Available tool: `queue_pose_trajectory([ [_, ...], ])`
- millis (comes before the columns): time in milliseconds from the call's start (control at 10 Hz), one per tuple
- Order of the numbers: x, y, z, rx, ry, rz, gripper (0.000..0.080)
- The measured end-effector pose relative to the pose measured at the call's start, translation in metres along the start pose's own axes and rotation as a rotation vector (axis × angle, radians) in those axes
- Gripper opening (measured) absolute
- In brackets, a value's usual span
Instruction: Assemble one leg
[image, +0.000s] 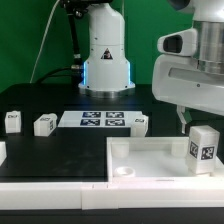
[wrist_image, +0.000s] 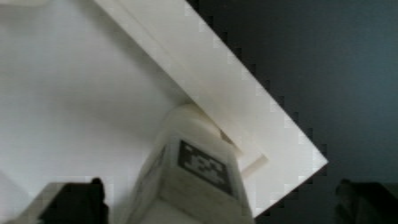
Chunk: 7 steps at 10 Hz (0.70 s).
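A small white leg with a black-and-white tag stands slightly tilted at the corner of the large white tray, on the exterior view's right. My gripper hangs right over its upper end. In the wrist view the leg runs up between my two dark fingertips. A gap shows on each side of the leg, so my gripper is open around it. The tray's white surface and its edge lie behind the leg.
Four more white legs lie on the black table: three on the exterior view's left and one behind the tray. The marker board lies between them. The robot's white base stands behind.
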<state>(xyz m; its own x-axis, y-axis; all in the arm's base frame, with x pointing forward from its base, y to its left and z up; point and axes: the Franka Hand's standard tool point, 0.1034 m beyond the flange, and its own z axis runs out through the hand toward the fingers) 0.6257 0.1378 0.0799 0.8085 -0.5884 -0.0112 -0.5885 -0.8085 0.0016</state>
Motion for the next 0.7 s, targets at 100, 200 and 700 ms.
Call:
queue_pose_trajectory([
  [100,-0.0004,-0.0004,-0.0001,-0.002,0.001,-0.134,0.0649],
  [200,-0.0012,-0.001,0.0,-0.008,0.006,-0.231,0.0649],
  [700,0.0028,0.0027,0.0,-0.016,0.007,-0.713,0.0649],
])
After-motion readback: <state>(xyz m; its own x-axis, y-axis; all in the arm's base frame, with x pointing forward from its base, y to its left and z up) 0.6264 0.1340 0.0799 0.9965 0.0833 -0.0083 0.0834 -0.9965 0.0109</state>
